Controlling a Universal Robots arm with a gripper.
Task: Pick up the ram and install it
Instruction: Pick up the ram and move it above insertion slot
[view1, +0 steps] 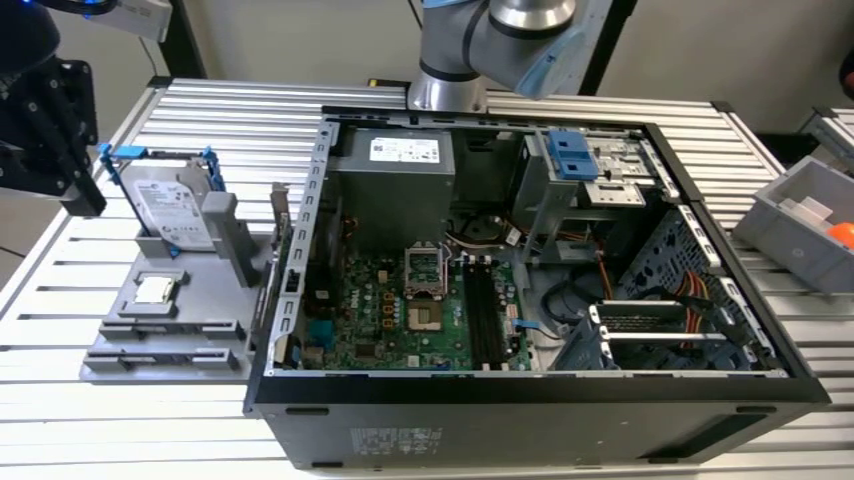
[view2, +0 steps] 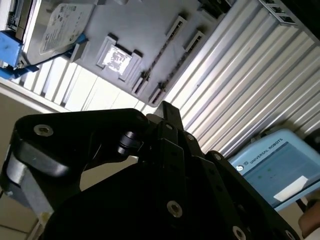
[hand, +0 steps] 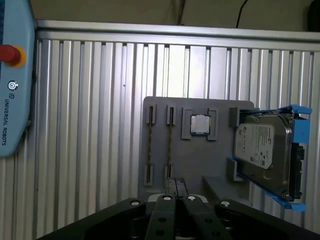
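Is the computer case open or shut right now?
Open. In the exterior view the computer case has no side panel over it, and the motherboard inside lies in plain sight.

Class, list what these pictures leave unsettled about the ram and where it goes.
- Both wrist views: the grey holder's narrow slots are too thin to tell whether the ram sits there.
- Exterior view: the motherboard memory slots are too dark and small to tell whether they are filled.
- First wrist view: the holder's near edge is hidden behind the pincer.
- Second wrist view: the hard drive is cut off by the picture's edge.
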